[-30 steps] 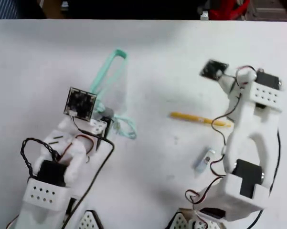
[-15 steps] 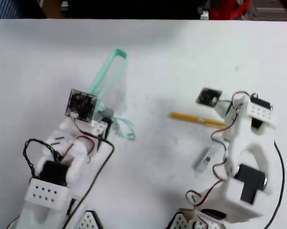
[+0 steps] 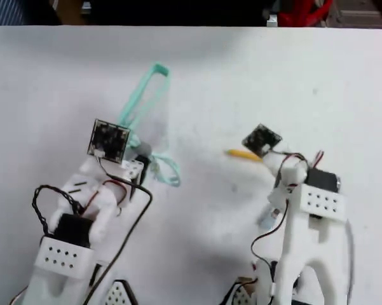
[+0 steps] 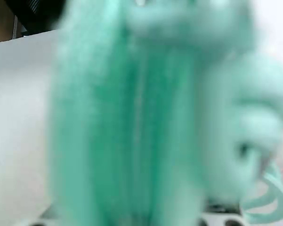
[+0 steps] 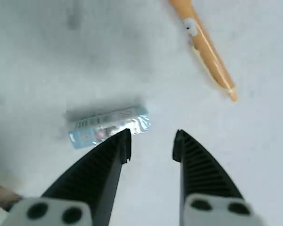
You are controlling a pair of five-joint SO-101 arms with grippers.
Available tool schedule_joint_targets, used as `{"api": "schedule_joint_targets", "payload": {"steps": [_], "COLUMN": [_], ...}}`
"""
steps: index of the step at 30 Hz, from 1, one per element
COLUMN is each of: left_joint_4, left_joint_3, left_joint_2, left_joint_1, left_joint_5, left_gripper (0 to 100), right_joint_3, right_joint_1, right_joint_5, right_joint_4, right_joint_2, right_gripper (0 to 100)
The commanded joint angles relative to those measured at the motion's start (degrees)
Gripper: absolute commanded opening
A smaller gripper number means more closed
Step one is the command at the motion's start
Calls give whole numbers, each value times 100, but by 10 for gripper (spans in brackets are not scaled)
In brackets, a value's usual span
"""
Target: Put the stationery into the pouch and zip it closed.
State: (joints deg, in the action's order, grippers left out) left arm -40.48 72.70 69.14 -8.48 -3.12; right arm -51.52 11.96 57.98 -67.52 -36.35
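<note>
Moved: right gripper [image 5: 150, 141] back over packet [image 5: 108, 123], jaws apart.
Left gripper [image 3: 140, 154]: at pouch [image 3: 142, 95], grip unclear.
Todo: pen [image 5: 202, 47] + packet in, zip; 0 done.

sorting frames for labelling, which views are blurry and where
Left wrist view: the mint pouch sits too close, fully out of focus. High view: the right arm is smeared, the table brightly lit and washed out. Right wrist view: the right gripper crisp, orange pen and small packet slightly soft.

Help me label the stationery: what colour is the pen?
The pen is yellow-orange, clearest in the right wrist view.
</note>
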Motion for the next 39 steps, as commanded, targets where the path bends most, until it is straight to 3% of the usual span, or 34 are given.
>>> {"api": "schedule_joint_targets", "payload": {"steps": [1, 9, 17, 20, 24, 30, 39], "left_joint_4": [158, 149, 158, 158, 158, 158, 158], "left_joint_3": [-35, -35, -35, -35, -35, -26, -26], "left_joint_2": [92, 92, 92, 92, 92, 92, 92], "left_joint_1": [48, 57, 57, 57, 57, 57, 57], "left_joint_5": [18, 18, 18, 18, 18, 18, 18], "left_gripper": [161, 161, 161, 161, 161, 161, 161], "right_joint_3": [642, 1459, 2163, 2576, 2690, 2884, 2866], "right_joint_1": [-418, -154, -48, -22, -48, -277, -1051], "right_joint_5": [-1635, -2690, -2804, -2752, -2409, -2365, -2312], "right_joint_4": [-734, -716, -259, -488, -409, -435, -1429], "right_joint_2": [268, 2624, 4857, 5200, 5235, 4585, 1833], "right_gripper": [259, 289, 284, 170, 9, 19, 18]}}
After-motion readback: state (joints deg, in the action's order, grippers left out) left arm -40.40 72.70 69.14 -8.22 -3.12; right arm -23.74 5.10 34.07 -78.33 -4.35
